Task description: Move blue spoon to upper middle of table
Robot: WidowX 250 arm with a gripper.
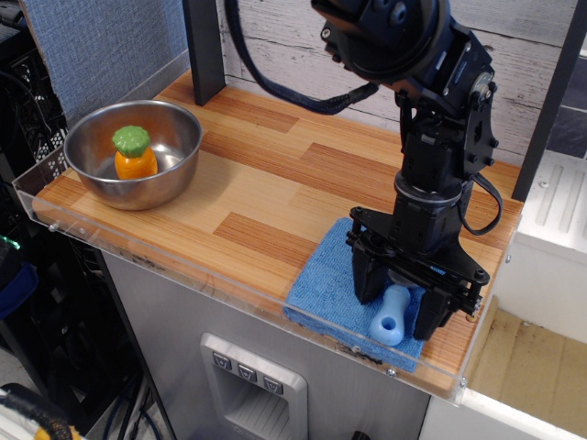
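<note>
gripper (399, 307): we see it down low over the cloth, fingers spread either side of the spoon handle (can't tell if they touch it)
blue spoon (389, 316): lying on the blue cloth (326, 284) at the table's front right, bowl hidden under the gripper
table (266, 183): wood planks, clear rim
metal bowl (133, 151): far left, we note an orange toy with green top (134, 153) inside

A spoon (391, 313) is lying on a cloth (335, 289) at the front right of the table (266, 197), between the two fingers of a gripper (400, 310) standing over it. A bowl (134, 152) is sitting at the far left, holding a toy vegetable (134, 153).
</note>
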